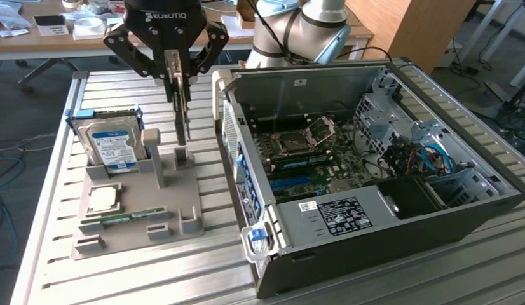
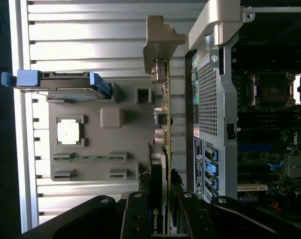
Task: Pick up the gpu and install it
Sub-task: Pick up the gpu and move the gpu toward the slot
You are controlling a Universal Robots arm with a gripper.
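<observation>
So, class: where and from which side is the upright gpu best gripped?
By its top edge, from straight above, jaws closing across the two flat faces. The gpu stands thin and upright on edge over the grey holder, leaving that edge exposed; the gripper grips it just so.

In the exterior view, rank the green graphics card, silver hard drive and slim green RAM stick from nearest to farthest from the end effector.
1. Green graphics card: clamped in the end effector.
2. Silver hard drive: upright, to the exterior view's left.
3. Slim green RAM stick: standing on its long edge, closest to camera.
</observation>
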